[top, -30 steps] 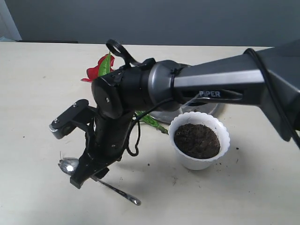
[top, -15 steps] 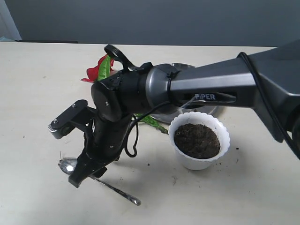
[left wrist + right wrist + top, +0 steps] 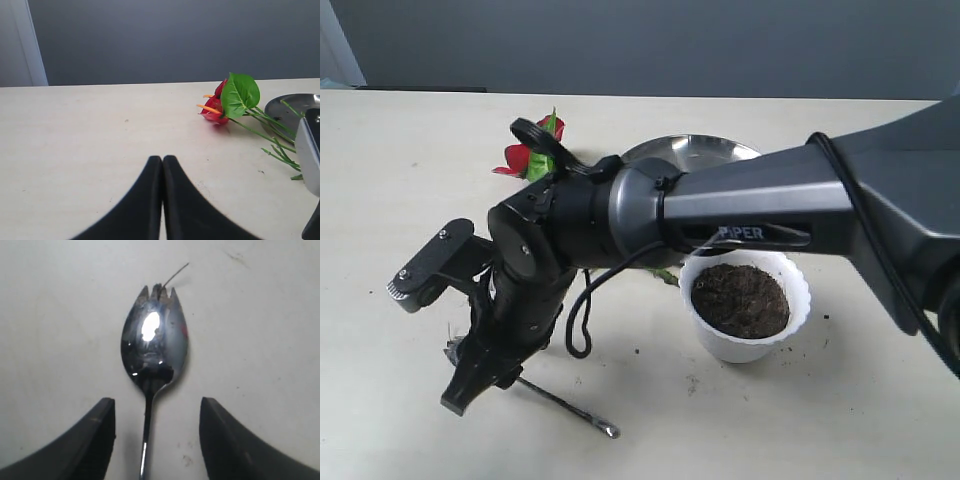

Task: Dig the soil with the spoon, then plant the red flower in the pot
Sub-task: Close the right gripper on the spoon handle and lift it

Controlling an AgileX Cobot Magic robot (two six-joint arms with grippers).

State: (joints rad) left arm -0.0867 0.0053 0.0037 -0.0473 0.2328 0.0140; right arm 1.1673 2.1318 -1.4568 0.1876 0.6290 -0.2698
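The silver spoon (image 3: 152,347) lies flat on the table, its notched bowl dirty; in the exterior view only its handle (image 3: 570,405) and the tip of its bowl show. My right gripper (image 3: 156,405) is open and low over it, one finger on each side of the handle just behind the bowl, not touching. It has reached across to the left side (image 3: 470,380). The white scalloped pot (image 3: 720,345) holds dark soil (image 3: 740,298). The red flower (image 3: 520,158) lies on the table behind the arm, its blooms and leaf (image 3: 215,107) visible. My left gripper (image 3: 162,160) is shut and empty.
A round steel plate (image 3: 690,152) sits behind the pot, with the flower's stems (image 3: 270,125) running toward it. The right arm (image 3: 770,215) spans the scene above the pot. Crumbs of soil dot the table near the pot (image 3: 692,382).
The right gripper has moved left along the spoon, now covering most of its bowl in the exterior view. More of the steel plate shows. The spoon has not moved.
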